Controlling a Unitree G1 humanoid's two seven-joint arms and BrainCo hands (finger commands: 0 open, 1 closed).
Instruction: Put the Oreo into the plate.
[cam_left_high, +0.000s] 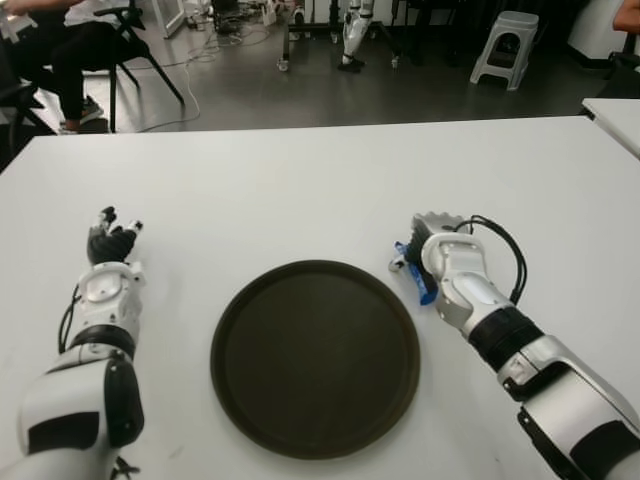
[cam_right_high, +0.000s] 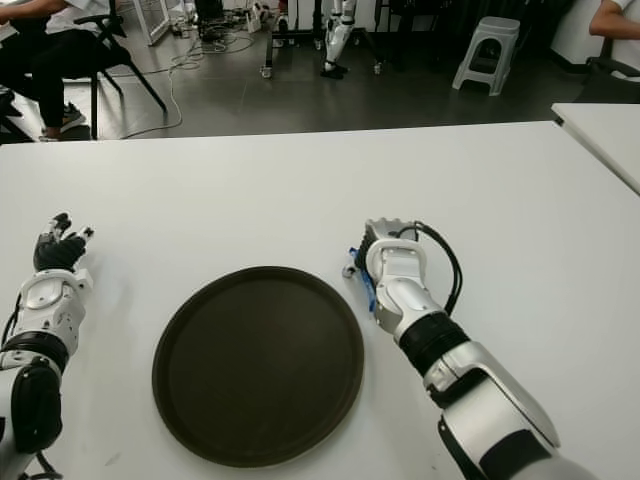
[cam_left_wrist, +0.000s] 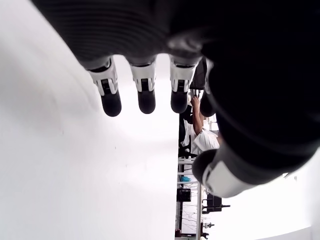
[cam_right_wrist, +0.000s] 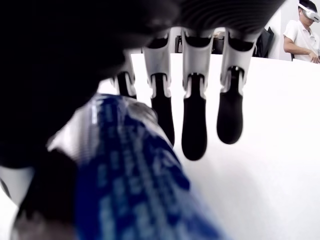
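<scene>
Both forearms filled the near corners of the left eye view; between them, on the white bench (cam_left_high: 300, 180), lay a round dark plate (cam_left_high: 315, 357), bare inside; the right hand (cam_left_high: 432, 258) showed just beside the plate's right rim, a blue Oreo packet (cam_left_high: 418, 275) peeking out along the hand's plate side, above the bench and not over the plate; the left hand (cam_left_high: 112, 243) showed well to the left of the plate, dark fingertips pointing away from the robot; beyond the bench edge stood a grey stool (cam_left_high: 506, 45) and a seated person (cam_left_high: 50, 50) at the far left.

From the right eye view the same layout appeared, with the packet a thin blue strip between hand and plate rim; a second person's arm (cam_right_high: 615, 20) showed at the top right corner, which the left eye view barely caught.

Only the left wrist view revealed that hand's underside: four fingers (cam_left_wrist: 146, 95) hung down loosely with a thumb apart from them, nothing between, the pale bench behind.

Close in the right wrist view, the Oreo packet filled the lower part, blue with pale lettering too blurred to read; it sat pressed between the dark thumb side and the palm, while the four fingers (cam_right_wrist: 194, 125) extended almost straight past its end, not wrapped round it; a person with a headset (cam_right_wrist: 302, 25) sat beyond the bench.
</scene>
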